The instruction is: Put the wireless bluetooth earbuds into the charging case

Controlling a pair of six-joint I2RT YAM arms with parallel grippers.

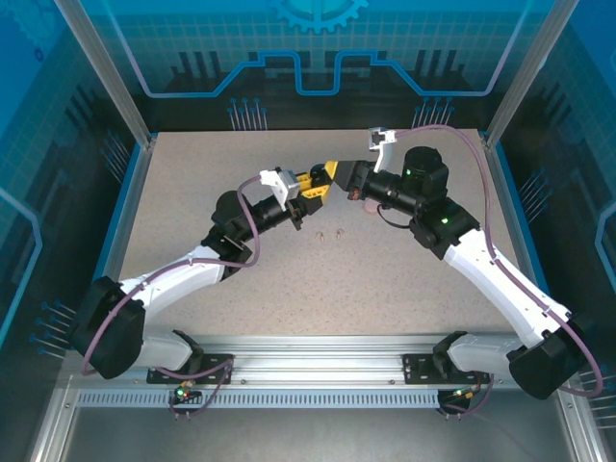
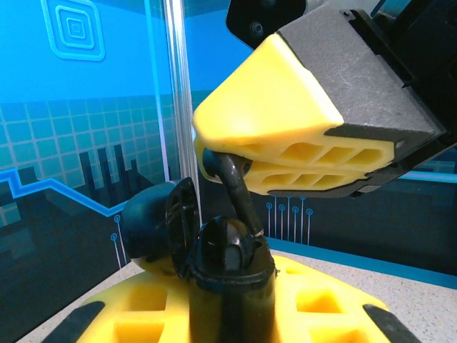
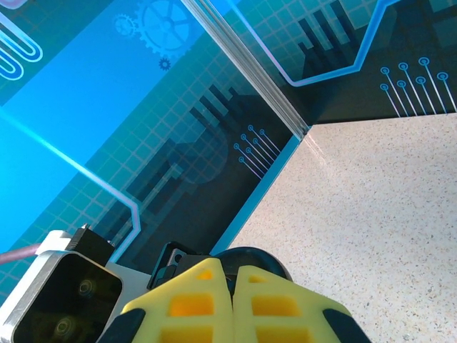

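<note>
Earbuds (image 1: 320, 234) lie on speckled table (image 1: 192, 192).

I can read no lettering, numbers or brand marks anywhere. The only signs I see are printed graphics: a gear emblem (image 1: 318, 12) on the back wall panel (image 1: 192, 38), plus concentric squares (image 2: 73, 27) and gear icons (image 3: 166, 25) on blue wall panels.

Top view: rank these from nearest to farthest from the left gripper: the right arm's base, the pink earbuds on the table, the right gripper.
1. Right gripper, just off the left gripper's tips, mid-table.
2. Pink earbuds, on the table, nearer the bases.
3. Right arm's base, near right corner.
</note>
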